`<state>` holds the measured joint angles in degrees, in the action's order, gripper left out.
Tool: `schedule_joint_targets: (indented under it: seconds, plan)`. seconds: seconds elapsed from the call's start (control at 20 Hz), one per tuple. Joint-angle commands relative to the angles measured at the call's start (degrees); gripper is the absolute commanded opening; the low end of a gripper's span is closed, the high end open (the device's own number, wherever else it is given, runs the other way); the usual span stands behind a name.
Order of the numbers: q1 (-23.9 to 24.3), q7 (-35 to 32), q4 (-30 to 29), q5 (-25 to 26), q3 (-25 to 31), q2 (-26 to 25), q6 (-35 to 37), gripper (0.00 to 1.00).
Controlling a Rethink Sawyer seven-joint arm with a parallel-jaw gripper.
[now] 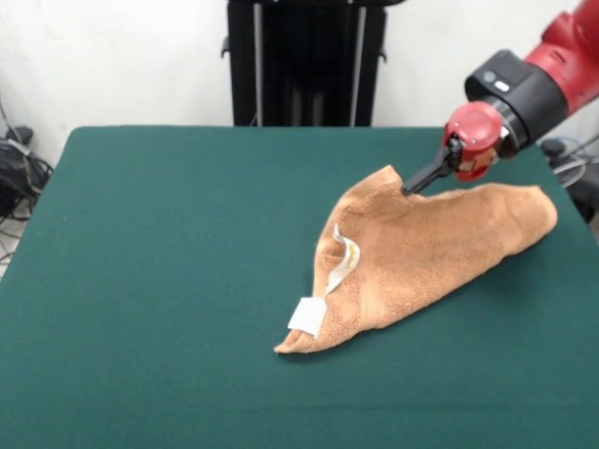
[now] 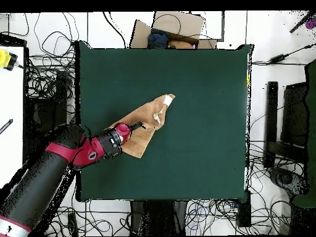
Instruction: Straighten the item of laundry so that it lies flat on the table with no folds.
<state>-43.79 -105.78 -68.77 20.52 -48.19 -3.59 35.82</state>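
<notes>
Gripper (image 1: 409,188) pinching shut on a raised peak of the towel (image 1: 430,251) along its far edge, arm (image 1: 552,65) reaching in from the picture's right in the front view. Towel lying crumpled and folded over, white tags (image 1: 308,315) showing at its near corner, sitting on the green table (image 1: 168,281) toward that right side.

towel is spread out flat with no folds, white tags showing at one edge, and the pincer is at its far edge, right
Not quite. The towel is not flat: the front view shows it folded over itself into a rumpled wedge. The rest holds: white tags show at one edge, and the pincer is at its far edge on the green table.
</notes>
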Motion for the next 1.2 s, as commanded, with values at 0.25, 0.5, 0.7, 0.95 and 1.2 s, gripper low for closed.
schedule_joint_targets:
  seconds: [0.25, 0.5, 0.7, 0.95, 1.2]
  plan:
    - [1.8, -0.39, 5.74, -0.64, 10.14, -2.04, 4.81, 0.0]
    - [1.8, -1.7, 5.22, -0.73, 10.13, -2.26, 4.02, 0.0]
    - [1.84, -2.49, 4.97, -0.89, 10.14, -2.47, 3.49, 0.0]
    - [1.06, -3.13, 5.75, -0.55, 9.37, -3.59, 3.73, 0.0]
    - [0.81, -3.28, 6.13, -0.61, 9.18, -3.97, 4.13, 0.0]
